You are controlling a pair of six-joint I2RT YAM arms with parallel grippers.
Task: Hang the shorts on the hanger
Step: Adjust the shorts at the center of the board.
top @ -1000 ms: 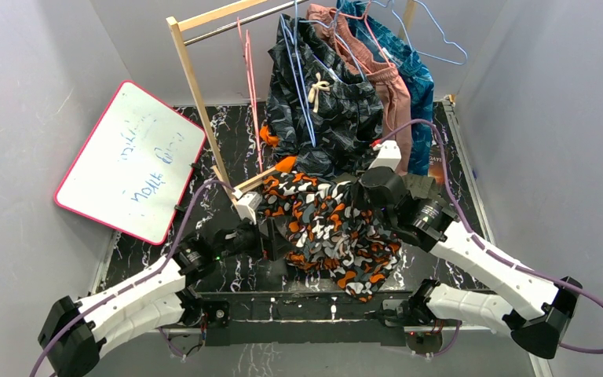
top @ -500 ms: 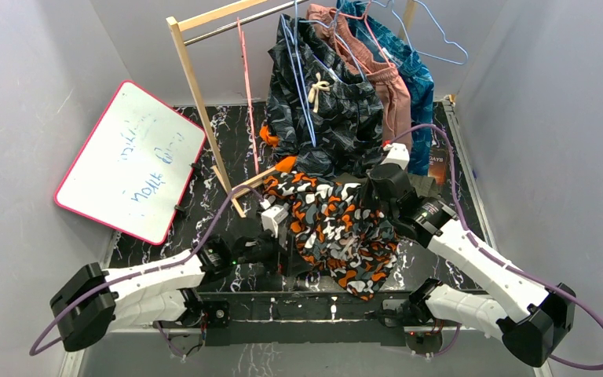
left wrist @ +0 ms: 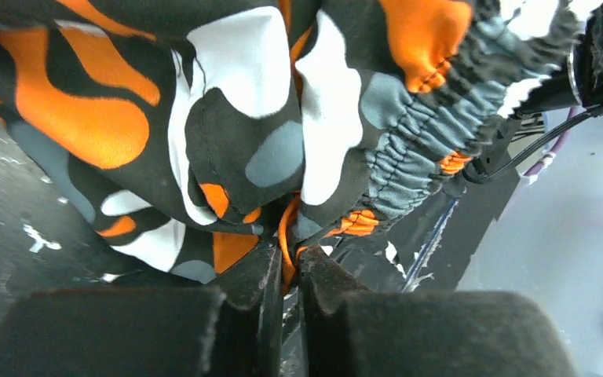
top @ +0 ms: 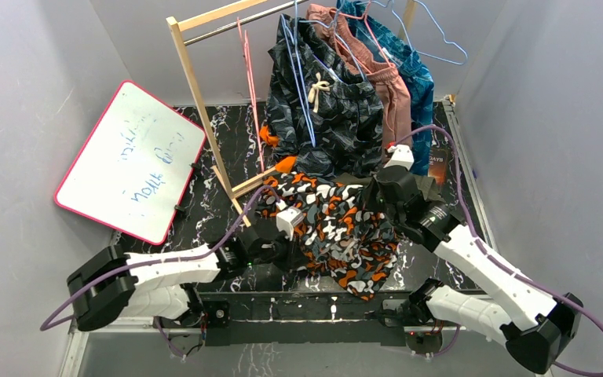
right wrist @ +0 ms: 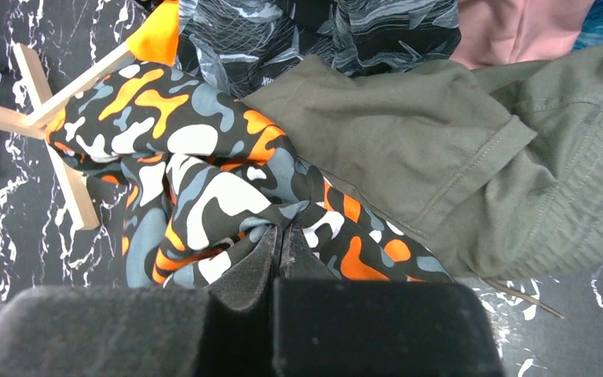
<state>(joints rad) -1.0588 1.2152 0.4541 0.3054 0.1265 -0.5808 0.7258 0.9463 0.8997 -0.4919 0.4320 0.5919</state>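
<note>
The camouflage shorts lie bunched on the black marble table between the two arms. My left gripper is at their left edge. In the left wrist view it is shut on an orange fold of the shorts, just below the gathered waistband. At their upper right, my right gripper is shut on a pinch of the shorts, seen between its tips. The light-blue hanger hangs empty at the right end of the rail.
A wooden clothes rack holds navy patterned shorts, pink shorts, a teal garment and pink hangers. Olive-green shorts lie against the camouflage ones. A whiteboard leans at the left.
My left gripper has moved right, in to the edge of the shorts, and gone from open to shut on the fabric. The right gripper has kept its grip and shifted slightly right.
</note>
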